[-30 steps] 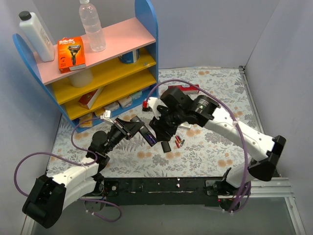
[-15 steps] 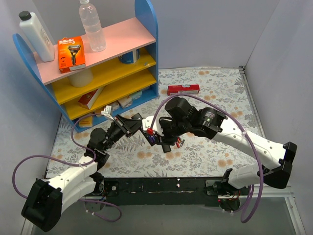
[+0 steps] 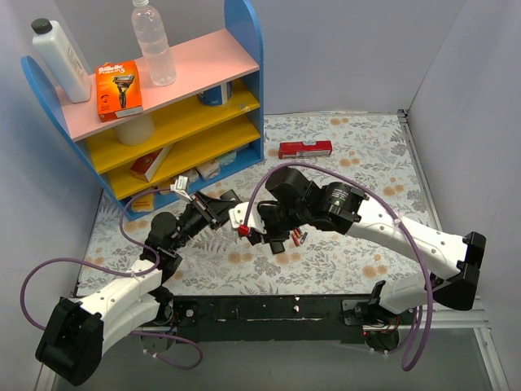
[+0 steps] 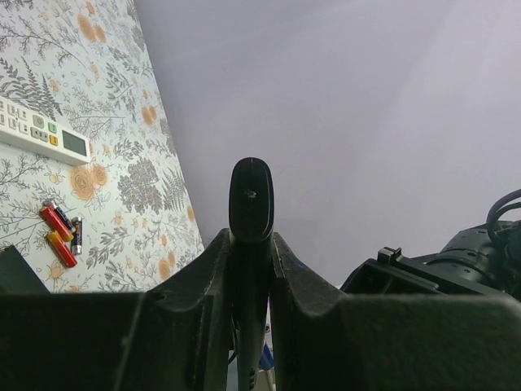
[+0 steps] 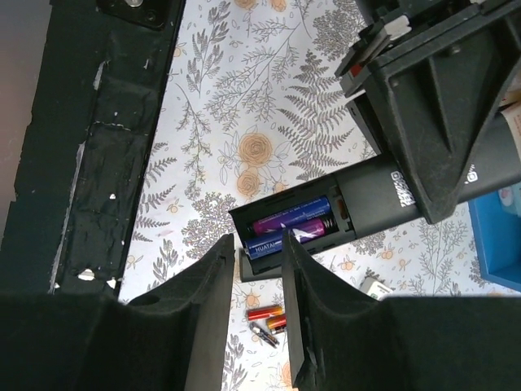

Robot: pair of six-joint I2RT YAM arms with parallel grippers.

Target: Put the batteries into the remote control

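Floral table [image 3: 366, 147]. Your left gripper [image 4: 251, 240] clamps the remote [image 4: 251, 191]. Two cells [image 5: 293, 224] sit in its open bay [image 5: 242, 221]. Your right gripper [image 5: 256, 239] hovers there, jaws parted, empty. Judged left: the cover. Spare cells [image 5: 267, 314] lie on the table.

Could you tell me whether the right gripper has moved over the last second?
Yes: the right gripper has drawn back toward the near side, away from the red box its wrist overlapped before.
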